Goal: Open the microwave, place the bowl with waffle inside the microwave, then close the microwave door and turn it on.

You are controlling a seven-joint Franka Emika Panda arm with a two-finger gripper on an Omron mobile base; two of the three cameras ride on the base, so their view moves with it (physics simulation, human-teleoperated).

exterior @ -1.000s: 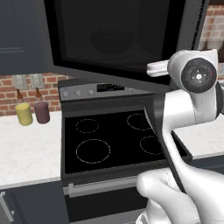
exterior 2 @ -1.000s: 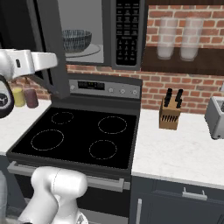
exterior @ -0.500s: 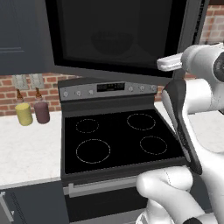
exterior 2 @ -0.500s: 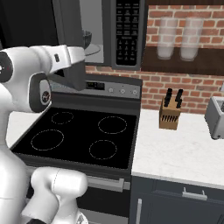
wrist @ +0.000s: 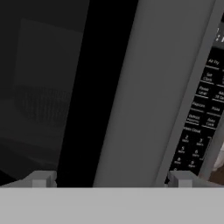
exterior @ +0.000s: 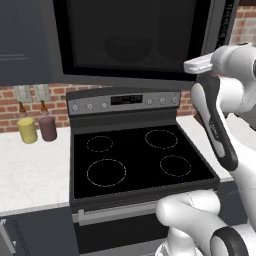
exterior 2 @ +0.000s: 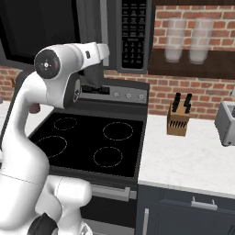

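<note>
Your pincer (wrist: 111,181) is spread wide, holding nothing; the microwave door (wrist: 153,87) is stiff and heavy, so push its edge

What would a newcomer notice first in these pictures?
First the white arm, raised high before the microwave above the black stove. Its open claw faces the grey door, the keypad at its right. The bowl shows dimly behind the window.
</note>
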